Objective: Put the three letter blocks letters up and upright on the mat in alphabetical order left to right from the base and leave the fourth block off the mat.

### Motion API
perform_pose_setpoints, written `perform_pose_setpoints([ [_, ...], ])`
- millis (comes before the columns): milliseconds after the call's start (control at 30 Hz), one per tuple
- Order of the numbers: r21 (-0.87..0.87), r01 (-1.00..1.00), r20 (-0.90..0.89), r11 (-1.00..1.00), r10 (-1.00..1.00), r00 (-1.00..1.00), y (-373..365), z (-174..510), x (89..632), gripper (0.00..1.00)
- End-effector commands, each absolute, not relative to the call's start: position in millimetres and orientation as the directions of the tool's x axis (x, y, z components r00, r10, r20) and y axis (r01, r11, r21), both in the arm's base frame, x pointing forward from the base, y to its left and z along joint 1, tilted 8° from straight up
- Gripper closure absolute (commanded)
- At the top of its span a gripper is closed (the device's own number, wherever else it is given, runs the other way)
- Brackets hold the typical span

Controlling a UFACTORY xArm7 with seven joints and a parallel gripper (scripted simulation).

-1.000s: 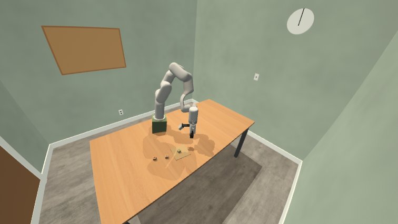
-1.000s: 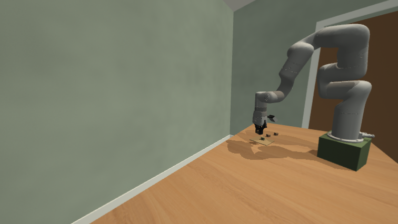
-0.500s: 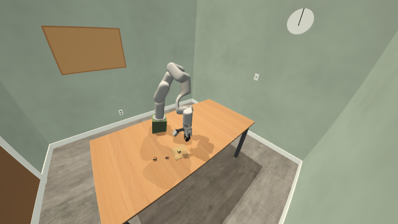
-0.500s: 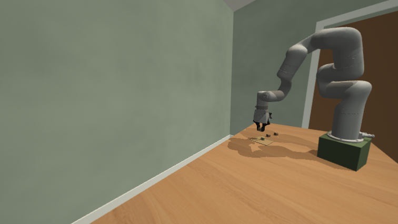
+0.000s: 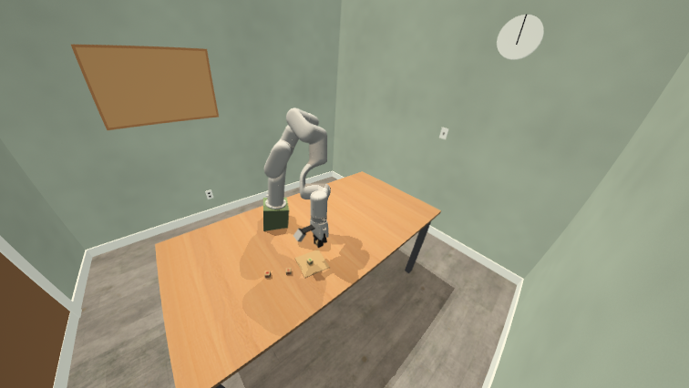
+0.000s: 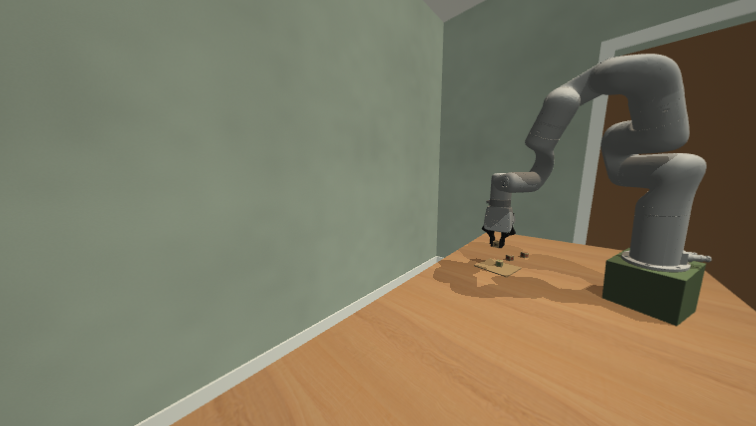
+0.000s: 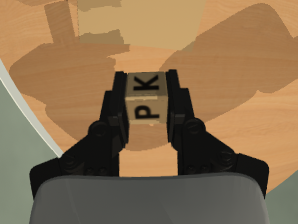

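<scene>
My gripper (image 5: 319, 242) (image 6: 497, 244) (image 7: 146, 85) is shut on a tan block (image 7: 147, 99) whose faces show a black P and K. It holds the block in the air, a short way off the tan mat (image 5: 319, 269) (image 6: 508, 270), by its right edge in the top view. A block with a green character on top (image 5: 310, 261) (image 6: 498, 262) lies on the mat. Two more blocks lie on the table off the mat: a red-marked one (image 5: 268, 274) (image 6: 523, 255) and another (image 5: 288, 270) (image 6: 509, 257).
The green robot base (image 5: 275, 219) (image 6: 653, 288) stands on the wooden table (image 5: 217, 308) behind the mat. The table's right edge runs near the mat, and a wall lies beyond it.
</scene>
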State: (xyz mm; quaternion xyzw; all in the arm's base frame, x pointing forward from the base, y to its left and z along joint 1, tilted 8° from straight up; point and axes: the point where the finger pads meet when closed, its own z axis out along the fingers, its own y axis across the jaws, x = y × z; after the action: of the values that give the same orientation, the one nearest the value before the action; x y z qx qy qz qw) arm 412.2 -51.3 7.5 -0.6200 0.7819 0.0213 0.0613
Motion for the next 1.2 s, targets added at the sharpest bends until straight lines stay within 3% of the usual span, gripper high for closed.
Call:
perform_pose_setpoints([
  [0,-0.046,-0.972,-0.123,0.232,-0.967,-0.225,-52.3,8.5,413.3,0.79],
  [500,-0.047,-0.972,-0.123,0.231,-0.967,-0.224,-51.2,-2.4,414.3,0.79],
  [1167,-0.047,-0.972,-0.123,0.231,-0.967,-0.224,-43.9,-79.9,420.8,0.79],
])
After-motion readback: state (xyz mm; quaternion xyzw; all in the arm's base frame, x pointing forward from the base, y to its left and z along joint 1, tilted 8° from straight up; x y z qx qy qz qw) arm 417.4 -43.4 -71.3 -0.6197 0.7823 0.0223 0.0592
